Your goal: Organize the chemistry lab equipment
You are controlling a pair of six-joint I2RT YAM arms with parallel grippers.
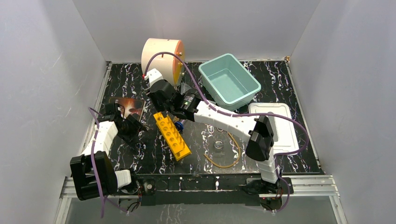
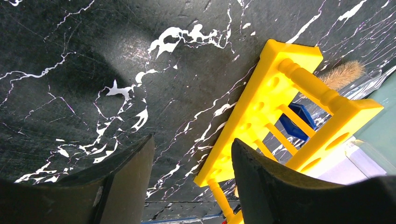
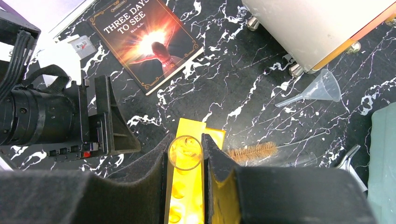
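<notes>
The yellow tube rack (image 1: 173, 136) lies slanted on the black marble table. My right gripper (image 3: 185, 140) is shut on a clear glass tube (image 3: 186, 164), held upright over the holes at the rack's (image 3: 188, 198) far end. In the top view the right gripper (image 1: 176, 111) hovers at that same end. My left gripper (image 2: 191, 158) stands open just left of the rack (image 2: 289, 93), whose corner shows between its fingers; contact cannot be told. A clear funnel (image 3: 321, 88) and a bristle brush (image 3: 252, 151) lie beyond the rack. A blue-tipped tool (image 2: 295, 122) sits behind it.
A small glass dish (image 1: 218, 144) and a tan rubber loop (image 1: 232, 154) lie right of the rack. A teal bin (image 1: 229, 79) and a white tray (image 1: 279, 128) stand at the right. The cream drum (image 1: 162, 55) stands at the back, a book (image 3: 148, 41) at the left.
</notes>
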